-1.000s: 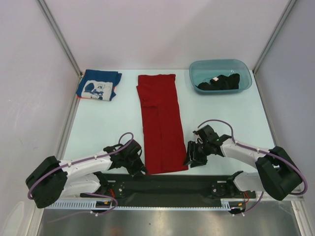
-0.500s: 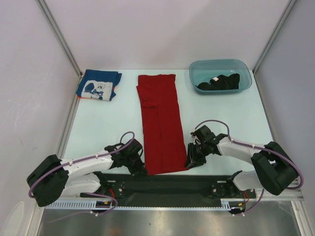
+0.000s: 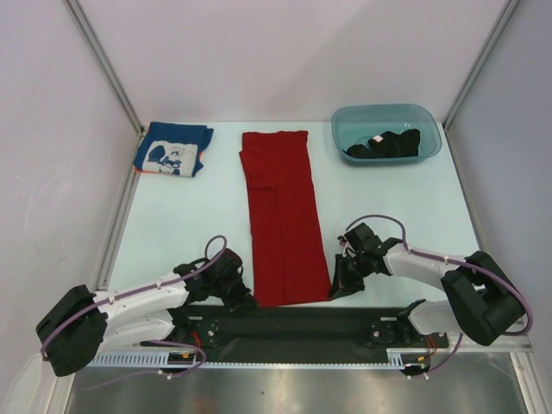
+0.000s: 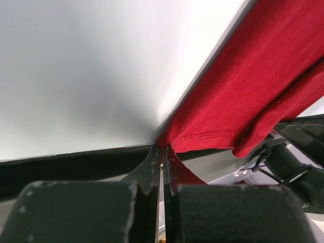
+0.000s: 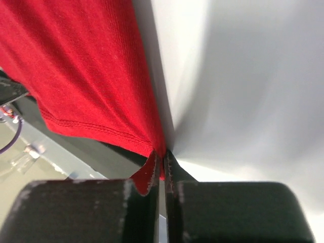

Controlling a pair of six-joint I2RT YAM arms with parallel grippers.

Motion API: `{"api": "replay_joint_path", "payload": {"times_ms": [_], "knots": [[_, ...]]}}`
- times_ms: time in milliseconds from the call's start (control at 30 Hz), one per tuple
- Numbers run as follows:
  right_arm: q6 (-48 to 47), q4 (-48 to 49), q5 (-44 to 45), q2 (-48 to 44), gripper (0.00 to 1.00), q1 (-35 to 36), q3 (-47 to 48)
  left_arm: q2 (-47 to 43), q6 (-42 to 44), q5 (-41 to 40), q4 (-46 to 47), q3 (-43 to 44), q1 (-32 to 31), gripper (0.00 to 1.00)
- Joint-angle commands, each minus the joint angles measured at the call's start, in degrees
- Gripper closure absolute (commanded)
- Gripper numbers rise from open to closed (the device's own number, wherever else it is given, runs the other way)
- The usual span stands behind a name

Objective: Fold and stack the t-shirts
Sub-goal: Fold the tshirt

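The left gripper (image 4: 163, 152) has its scuffed black fingers pressed together on the near left corner of the red tee (image 3: 280, 216), with a flap of fine-ribbed knit pinched between them. The right gripper (image 5: 161, 157) is clamped the same way on the near right corner, and the stitched hem runs just beside its tips.

The red tee is folded into a long, narrow strip. It lies flat down the middle of the pale table (image 3: 181, 224).

There are at least four tees, with an orange one under the blue one. The blue tee (image 3: 172, 148), with a white print, is a small folded square at the far left. The black tee (image 3: 385, 143) lies crumpled in the one teal plastic tub (image 3: 341, 129) at the far right.

The left arm (image 3: 147, 297) and right arm (image 3: 423, 267) lie low along the near edge. Both forearms angle inward.
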Motion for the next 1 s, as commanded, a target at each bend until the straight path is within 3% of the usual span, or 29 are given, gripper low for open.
{"api": "replay_joint_path", "payload": {"times_ms": [0, 33, 100, 200, 400, 600, 833, 967], "knots": [[-1.7, -1.6, 2.9, 1.8, 0.94, -0.7, -4.3, -1.7, -2.1, -4.8, -5.4, -4.4, 0.4, 1.00], [-1.9, -1.2, 2.2, 1.8, 0.85, -1.3, -4.6, -2.2, -2.4, -4.9, -5.5, -4.7, 0.4, 0.99], [-2.2, -1.1, 1.7, 1.2, 0.82, -1.3, -4.6, -3.0, -2.5, -5.0, -5.6, -4.9, 0.4, 1.00], [-2.8, -0.9, 0.5, 0.4, 1.00, -2.9, -5.0, -2.8, -2.0, -5.1, -6.7, -4.6, 0.4, 1.00], [-3.4, -2.1, -1.3, -0.4, 1.00, -3.6, -4.6, -3.0, -0.1, -5.3, -8.5, -3.5, 0.3, 1.00], [-1.4, -5.6, -0.4, -4.4, 1.00, 1.5, -0.8, -5.5, 3.1, -10.1, -18.8, 4.1, -2.2, 1.00], [-0.8, -7.5, -0.2, -5.9, 1.00, 2.5, 0.6, -4.0, 0.1, -7.1, -16.0, 2.9, -5.7, 0.99], [-1.9, -11.7, 0.6, -6.7, 1.00, 2.0, 6.4, -2.5, 3.3, -9.7, -19.0, 7.9, -6.2, 1.00]]}}
